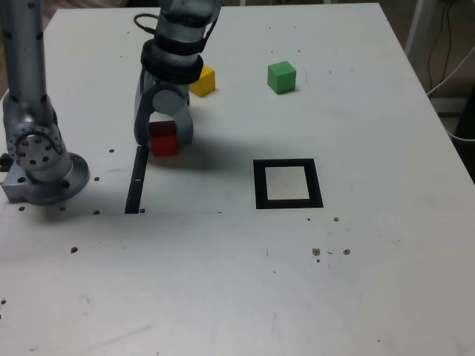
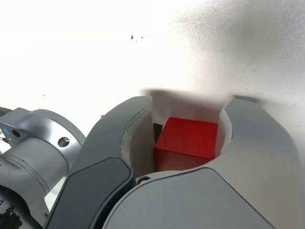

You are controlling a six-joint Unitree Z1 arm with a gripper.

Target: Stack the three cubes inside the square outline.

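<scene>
The red cube (image 1: 164, 142) (image 2: 188, 140) rests on the white table between the two fingers of my gripper (image 1: 163, 139) (image 2: 190, 107). The gripper reaches down over it with its jaws apart; in the wrist view a small gap shows beside the cube on one side. Behind the gripper lies the yellow cube (image 1: 203, 80), partly hidden by the wrist. The green cube (image 1: 281, 76) stands farther toward the exterior view's right. The square outline (image 1: 257, 185), a black frame with a white centre, lies empty to the exterior view's right of the red cube and nearer the camera.
A thin black strip (image 1: 136, 182) lies just beside the gripper on the exterior view's left. The arm's grey base (image 1: 41, 159) stands at the left edge. Small dark specks (image 1: 330, 251) dot the table (image 1: 223, 297).
</scene>
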